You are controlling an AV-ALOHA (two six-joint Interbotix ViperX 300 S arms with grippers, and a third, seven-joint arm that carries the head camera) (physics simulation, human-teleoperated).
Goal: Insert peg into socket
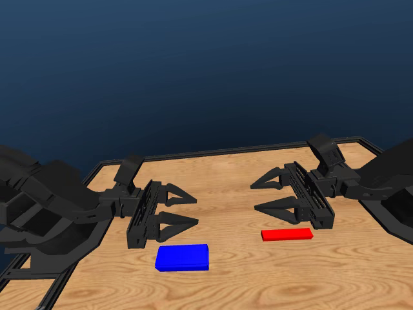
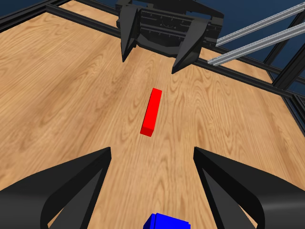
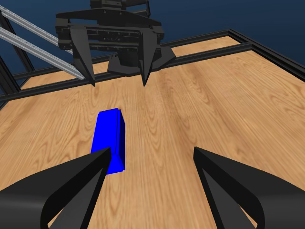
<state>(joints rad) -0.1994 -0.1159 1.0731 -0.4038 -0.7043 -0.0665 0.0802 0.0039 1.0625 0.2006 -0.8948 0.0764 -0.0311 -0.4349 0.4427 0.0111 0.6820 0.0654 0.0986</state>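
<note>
The red peg (image 1: 287,234) lies flat on the wooden table, just in front of and below my right gripper (image 1: 255,197), which hangs open and holds nothing. The blue socket (image 1: 182,257) lies flat in front of my left gripper (image 1: 193,211), also open and holding nothing. In the left wrist view the peg (image 2: 151,112) lies lengthwise beyond my open jaws, and a corner of the socket (image 2: 167,222) shows between them. The right wrist view shows the socket (image 3: 110,140) beside one of my jaws, with the left gripper (image 3: 118,83) facing me beyond it.
A black frame rail (image 1: 213,152) runs around the table's edge. Silver aluminium bars (image 2: 257,38) stand beyond the rail behind the right arm. Bare wood (image 1: 226,187) separates the two grippers.
</note>
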